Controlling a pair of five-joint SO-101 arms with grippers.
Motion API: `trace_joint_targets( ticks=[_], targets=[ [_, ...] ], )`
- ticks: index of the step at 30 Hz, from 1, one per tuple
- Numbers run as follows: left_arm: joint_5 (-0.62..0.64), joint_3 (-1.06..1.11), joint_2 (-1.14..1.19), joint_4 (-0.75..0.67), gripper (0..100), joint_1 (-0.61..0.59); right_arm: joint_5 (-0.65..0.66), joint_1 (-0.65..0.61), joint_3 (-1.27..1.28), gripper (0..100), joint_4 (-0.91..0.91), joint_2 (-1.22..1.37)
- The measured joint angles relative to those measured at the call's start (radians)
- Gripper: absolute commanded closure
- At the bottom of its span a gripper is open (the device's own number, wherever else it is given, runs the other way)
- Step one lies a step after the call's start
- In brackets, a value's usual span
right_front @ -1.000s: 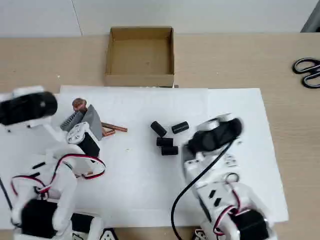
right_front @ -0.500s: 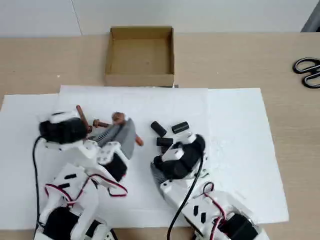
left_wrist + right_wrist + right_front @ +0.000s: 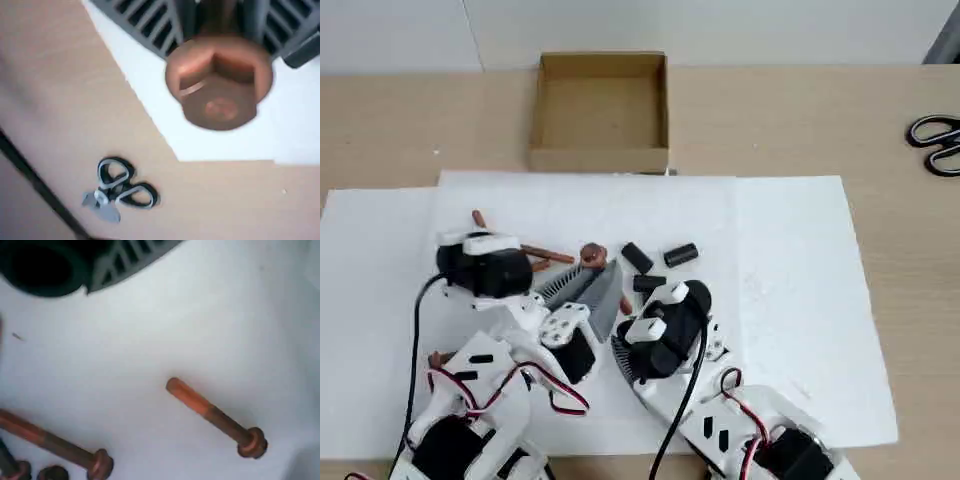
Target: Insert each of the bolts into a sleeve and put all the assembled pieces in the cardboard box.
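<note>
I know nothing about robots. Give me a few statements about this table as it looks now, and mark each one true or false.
1. The cardboard box holds finished pieces. False: it is empty.
2. The left gripper grips a copper bolt. True.
3. The scissors lie on the white paper. False: they lie beside it, on the wooden table.
4. Loose black sleeves lie on the white paper. True.
5. Every bolt sits in a sleeve. False: bare bolts lie on the white paper.
</note>
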Motion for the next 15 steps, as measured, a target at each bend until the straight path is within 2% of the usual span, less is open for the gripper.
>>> trace_joint_targets(
  ticks=[4, 15],
  targets=[
    [-0.028, 0.0, 0.0, 0.021, 100, 0.003, 0.0, 0.044, 0.0, 99.5, 0.0, 0.0],
    [-0.037, 0.0, -0.002, 0.021, 100, 0.074, 0.0, 0.049, 0.0, 99.5, 0.0, 0.0]
  ],
)
